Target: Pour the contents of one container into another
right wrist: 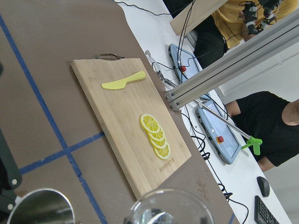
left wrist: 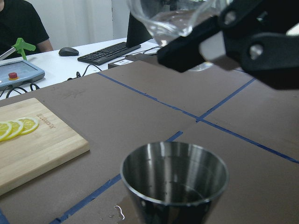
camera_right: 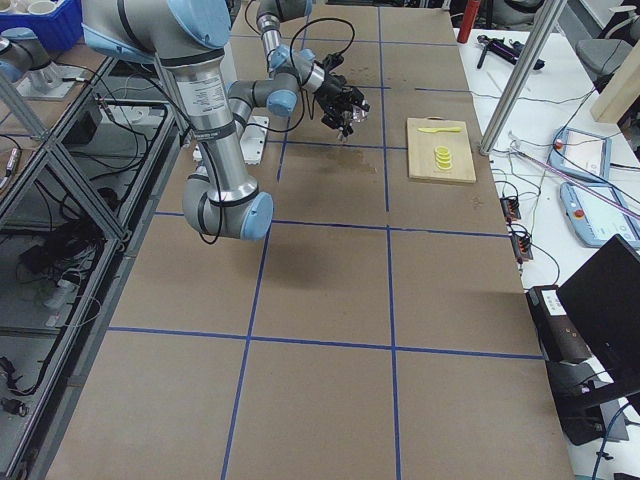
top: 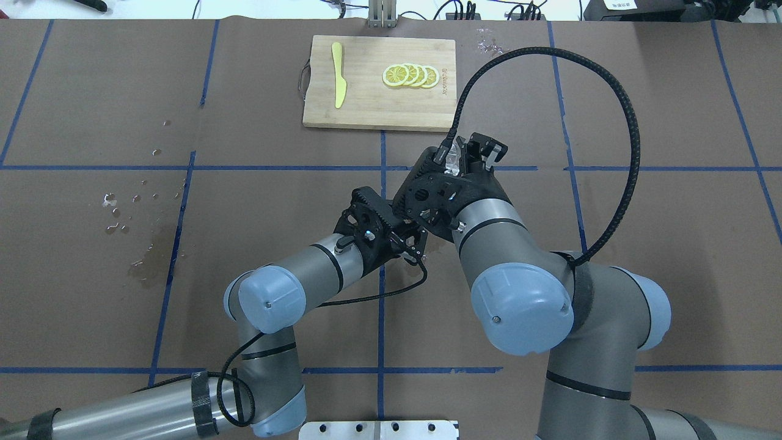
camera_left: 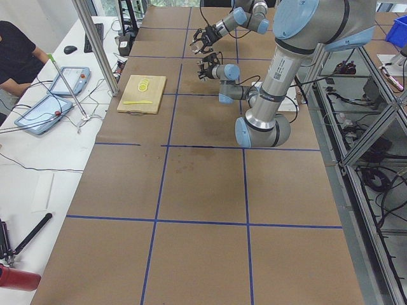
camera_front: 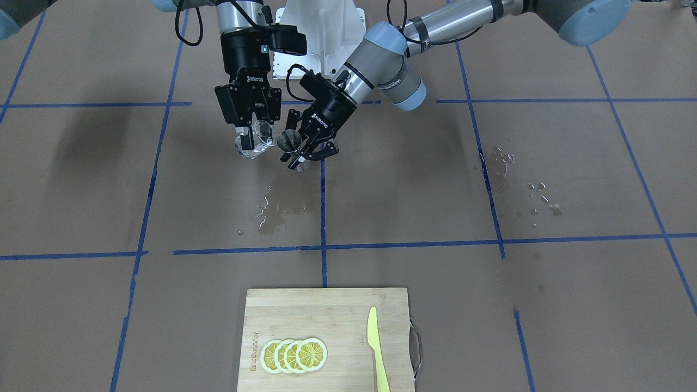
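The small clear glass cup is tilted, its mouth turned toward the metal jigger, and my right gripper is shut on it. My left gripper is shut on the jigger just beside and slightly below the cup, above the table. In the left wrist view the jigger's open cone shows a little liquid at the bottom, and the glass hangs above it in black fingers. The right wrist view shows the glass rim and the jigger lower left.
A wet puddle lies on the brown table under the grippers, and droplets sit off to one side. A bamboo cutting board with lemon slices and a yellow knife lies at the far edge.
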Robot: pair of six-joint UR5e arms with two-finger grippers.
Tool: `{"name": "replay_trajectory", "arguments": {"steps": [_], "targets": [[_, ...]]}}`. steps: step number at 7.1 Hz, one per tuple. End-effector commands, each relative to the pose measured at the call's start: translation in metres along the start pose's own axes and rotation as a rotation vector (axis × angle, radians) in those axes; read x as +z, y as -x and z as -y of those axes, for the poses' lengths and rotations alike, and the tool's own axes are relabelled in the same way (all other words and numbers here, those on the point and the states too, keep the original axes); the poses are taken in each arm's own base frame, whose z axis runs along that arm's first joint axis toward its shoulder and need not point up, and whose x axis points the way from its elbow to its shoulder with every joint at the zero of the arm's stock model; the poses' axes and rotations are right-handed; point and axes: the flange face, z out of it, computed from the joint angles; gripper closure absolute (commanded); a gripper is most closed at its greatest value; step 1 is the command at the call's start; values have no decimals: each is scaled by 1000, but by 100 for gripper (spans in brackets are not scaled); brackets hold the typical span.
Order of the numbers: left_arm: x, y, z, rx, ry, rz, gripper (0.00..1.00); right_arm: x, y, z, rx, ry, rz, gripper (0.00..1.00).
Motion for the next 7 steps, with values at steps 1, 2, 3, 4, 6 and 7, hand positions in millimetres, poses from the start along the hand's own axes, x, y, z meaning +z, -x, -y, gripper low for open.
{"name": "replay_trajectory", "arguments": {"steps": [1,2,3,4,6,7], "targets": [[0,0,0,0,0,0,100,-4,4,11,-74,-19,-30,100],[0,0,0,0,0,0,100,-3,9,11,-82,-17,-35,100],[0,0,-1,0,1,1,100,-5,8,16,-116,-24,-60,100],[-1,-2,-1,0,1,-1,100,-1,13,18,-165,-4,-81,100],[0,-2,-2,0,3,-2,100,-4,17,20,-212,-6,-117,100],[0,-2,-2,0,3,-2,100,-6,16,28,-253,-1,-120,100]]}}
